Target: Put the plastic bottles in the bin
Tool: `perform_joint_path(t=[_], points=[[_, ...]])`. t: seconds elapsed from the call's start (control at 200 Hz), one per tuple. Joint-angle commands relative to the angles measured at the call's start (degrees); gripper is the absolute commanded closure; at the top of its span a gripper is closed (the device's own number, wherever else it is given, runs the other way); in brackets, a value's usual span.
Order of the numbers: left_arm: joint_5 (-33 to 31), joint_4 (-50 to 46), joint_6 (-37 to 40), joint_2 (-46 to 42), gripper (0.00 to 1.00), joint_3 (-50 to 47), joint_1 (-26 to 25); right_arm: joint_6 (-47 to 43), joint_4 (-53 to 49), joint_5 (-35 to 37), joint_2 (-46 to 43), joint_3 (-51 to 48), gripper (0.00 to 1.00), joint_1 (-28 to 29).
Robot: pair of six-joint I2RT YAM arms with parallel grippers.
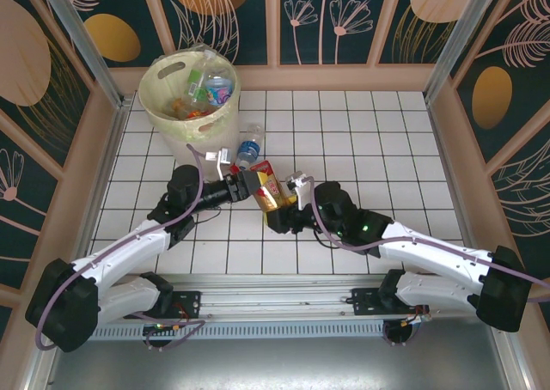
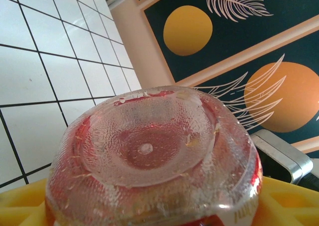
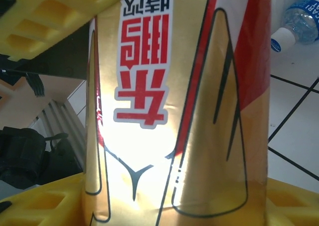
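The red-and-gold-labelled bottle was seen clamped in the jaws of the right gripper and gripped at its base by those of the left gripper, at the middle of the table (near the bin, not in it).

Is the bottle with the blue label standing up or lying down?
Lying down. The blue-labelled bottle rests on its side on the white tiles, beside the bin, not in it.

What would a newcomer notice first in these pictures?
At the middle of the table, a red-and-gold bottle hangs between the two grippers: the right gripper clamps it, the left gripper flanks its base. Far left stands the cream bin with bottles inside, and a blue-labelled bottle lies beside it.
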Motion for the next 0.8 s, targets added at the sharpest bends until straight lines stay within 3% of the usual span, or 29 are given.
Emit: perform_joint_path(t=[0.0,0.17,0.495,0.711,0.796], points=[[-0.88,-1.0,0.34,-1.6,0.33,2.88,-0.1,-1.87,-0.26,0.36,-0.88,0.6,0.31,-0.08],[-4.12,-6.41,2.78,-3.57,0.38,6.37,-0.07,-2.92,0.15,0.85,-3.33,-0.15,0.01,-0.12],[-11.57,-27.42,14.76,0.82,0.35,29.24,0.9,-5.77,-2.82,1.26,-16.81,-1.1,0.01,-0.65],[-15.29,-40.93,25.26,7.79,0.35,49.65,6.39,-5.59,-5.06,4.21,-22.43,-1.49,0.01,-1.4],[-20.88,-46.68,30.28,10.57,0.35,57.2,8.91,-5.36,-5.58,5.76,-23.21,-1.59,0.01,-1.44]])
